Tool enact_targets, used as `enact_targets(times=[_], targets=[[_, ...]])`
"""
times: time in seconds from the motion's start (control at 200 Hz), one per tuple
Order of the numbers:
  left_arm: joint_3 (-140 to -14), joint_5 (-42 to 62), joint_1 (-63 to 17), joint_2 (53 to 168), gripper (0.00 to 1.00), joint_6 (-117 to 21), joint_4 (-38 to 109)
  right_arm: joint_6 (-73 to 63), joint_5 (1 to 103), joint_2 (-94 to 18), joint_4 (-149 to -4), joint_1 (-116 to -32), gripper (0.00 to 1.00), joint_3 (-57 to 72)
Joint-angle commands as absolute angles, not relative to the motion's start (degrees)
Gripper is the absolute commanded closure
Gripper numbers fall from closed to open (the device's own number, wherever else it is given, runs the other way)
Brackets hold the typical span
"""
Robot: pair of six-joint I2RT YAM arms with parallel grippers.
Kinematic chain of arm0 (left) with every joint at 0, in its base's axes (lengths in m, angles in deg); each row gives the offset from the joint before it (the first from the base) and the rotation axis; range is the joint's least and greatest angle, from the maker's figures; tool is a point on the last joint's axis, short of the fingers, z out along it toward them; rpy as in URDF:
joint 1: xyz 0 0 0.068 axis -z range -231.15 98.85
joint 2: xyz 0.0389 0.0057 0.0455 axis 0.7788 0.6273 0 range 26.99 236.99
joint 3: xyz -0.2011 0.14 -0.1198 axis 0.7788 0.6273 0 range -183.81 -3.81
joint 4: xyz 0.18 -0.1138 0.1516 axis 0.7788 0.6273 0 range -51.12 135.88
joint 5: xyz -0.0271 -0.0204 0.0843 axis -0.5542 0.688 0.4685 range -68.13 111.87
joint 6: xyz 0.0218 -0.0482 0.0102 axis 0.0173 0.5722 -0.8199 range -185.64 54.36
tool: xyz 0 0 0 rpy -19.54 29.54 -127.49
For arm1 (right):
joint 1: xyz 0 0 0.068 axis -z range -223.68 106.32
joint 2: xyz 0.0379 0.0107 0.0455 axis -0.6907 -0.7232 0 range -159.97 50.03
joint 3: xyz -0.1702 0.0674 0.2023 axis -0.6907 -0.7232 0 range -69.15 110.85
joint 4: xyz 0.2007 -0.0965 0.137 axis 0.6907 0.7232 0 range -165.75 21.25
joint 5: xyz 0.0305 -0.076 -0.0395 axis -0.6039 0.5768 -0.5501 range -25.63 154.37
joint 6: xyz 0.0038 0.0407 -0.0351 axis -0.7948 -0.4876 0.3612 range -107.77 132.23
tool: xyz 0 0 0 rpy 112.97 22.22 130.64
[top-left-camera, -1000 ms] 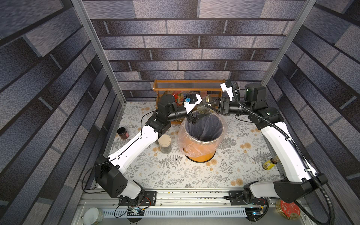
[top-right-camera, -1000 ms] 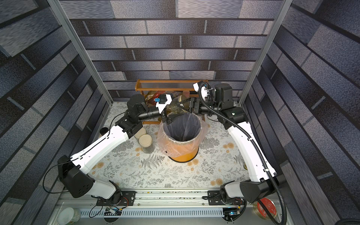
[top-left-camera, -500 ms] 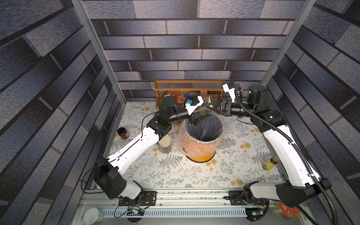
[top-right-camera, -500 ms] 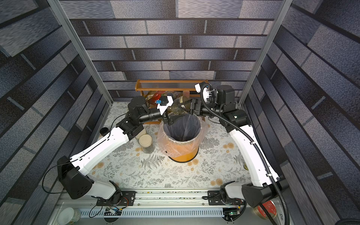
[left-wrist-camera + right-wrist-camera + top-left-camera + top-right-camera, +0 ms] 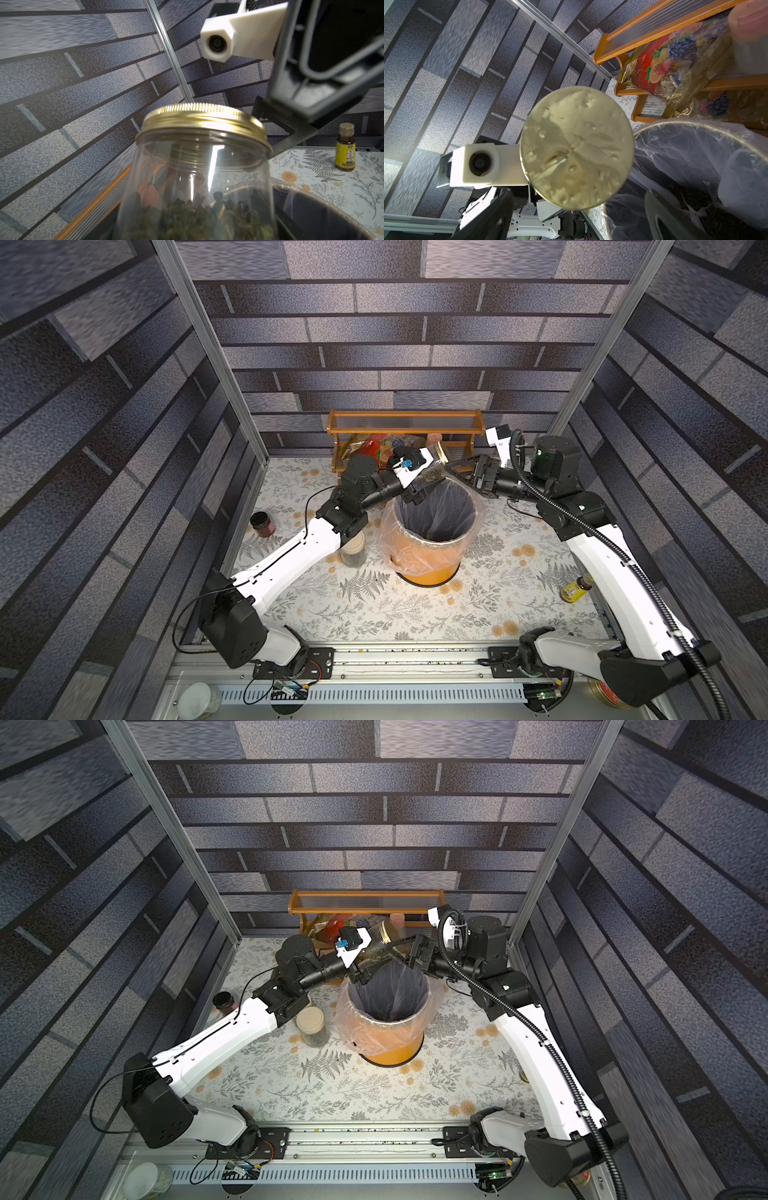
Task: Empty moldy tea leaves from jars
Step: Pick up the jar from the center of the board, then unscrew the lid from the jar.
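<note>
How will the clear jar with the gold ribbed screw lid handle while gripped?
The clear jar looks glossy and smooth, so it could slip or spin if its gold lid is twisted. Only part holds tea leaves, so probably light.

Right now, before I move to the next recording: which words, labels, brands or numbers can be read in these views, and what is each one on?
No text reads clearly enough to quote.
yellow bottle: the label carries print, too small and blurred to read.
fruit-printed bag: fruit pictures only, no legible words.
gold lid of the held jar: dents, no lettering.
</note>
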State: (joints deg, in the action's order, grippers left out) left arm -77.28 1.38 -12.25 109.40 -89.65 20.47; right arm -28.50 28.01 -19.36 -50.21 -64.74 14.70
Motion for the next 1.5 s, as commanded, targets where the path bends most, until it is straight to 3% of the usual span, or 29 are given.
enact_targets(times=[0.0, 0.676, 1.493], targets=[[-76.4, 7.9, -11.0, 107.1, 0.68, -94.7, 14.4, -33.7, 31.9, -18.2, -56.3, -65.2, 0.00, 13.6], [-78.6, 16.0, -7.5, 111.8, 0.68, -107.6, 9.3, -43.4, 34.0, -24.0, -64.3, -65.2, 0.02, 20.1], [-81.8, 16.2, -6.6, 112.5, 0.67, -105.6, 11.5, -36.8, 35.6, -25.4, -56.3, -65.6, 0.00, 24.2]])
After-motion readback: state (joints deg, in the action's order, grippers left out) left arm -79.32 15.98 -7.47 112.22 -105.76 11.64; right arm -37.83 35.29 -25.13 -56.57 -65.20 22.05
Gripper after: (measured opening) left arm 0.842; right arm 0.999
